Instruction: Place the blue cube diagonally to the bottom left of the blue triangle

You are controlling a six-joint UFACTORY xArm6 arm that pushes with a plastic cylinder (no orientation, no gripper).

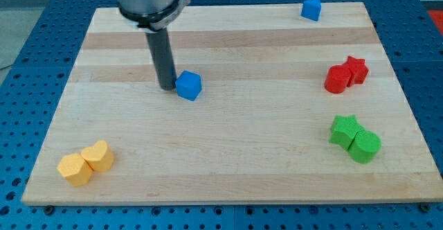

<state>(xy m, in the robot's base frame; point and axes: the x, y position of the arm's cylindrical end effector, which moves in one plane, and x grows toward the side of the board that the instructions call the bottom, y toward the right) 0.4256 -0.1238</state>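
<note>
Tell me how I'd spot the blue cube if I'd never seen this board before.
Start with the wooden board and find the dark rod coming down in its upper left part. My tip sits just to the view's left of the blue cube, close against it. The only other blue piece, the blue triangle, lies far off at the view's top right edge, alone.

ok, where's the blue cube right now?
Blue cube sits left of the board's centre, immediately right of my tip, far down-left of the blue triangle.
</note>
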